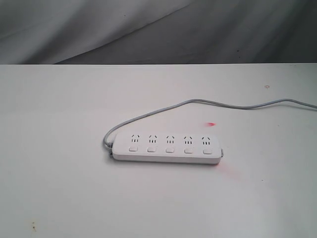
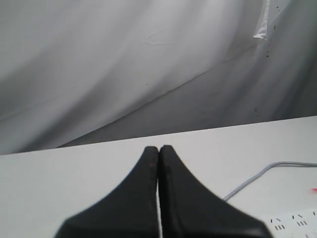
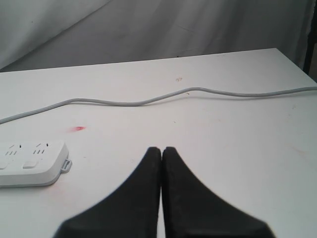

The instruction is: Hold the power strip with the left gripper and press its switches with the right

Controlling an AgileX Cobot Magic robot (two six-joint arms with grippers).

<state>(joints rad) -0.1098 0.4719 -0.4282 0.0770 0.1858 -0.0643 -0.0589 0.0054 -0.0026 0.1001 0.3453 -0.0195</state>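
Plainly nothing is done yet: the long flat white plastic power strip [image 1: 167, 147] lies unheld on the white table [image 1: 69, 198], its five small white switches [image 1: 170, 148] unpressed. My black left gripper [image 2: 158, 149] and right gripper [image 3: 162, 149] are both closed and empty, away from it.

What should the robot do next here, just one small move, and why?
Probably open the left claw. It is shut, and the power strip lies untouched on the table, with only its corner showing in the left wrist view. The strip has to be held before the right claw, also shut, presses any of the switches.
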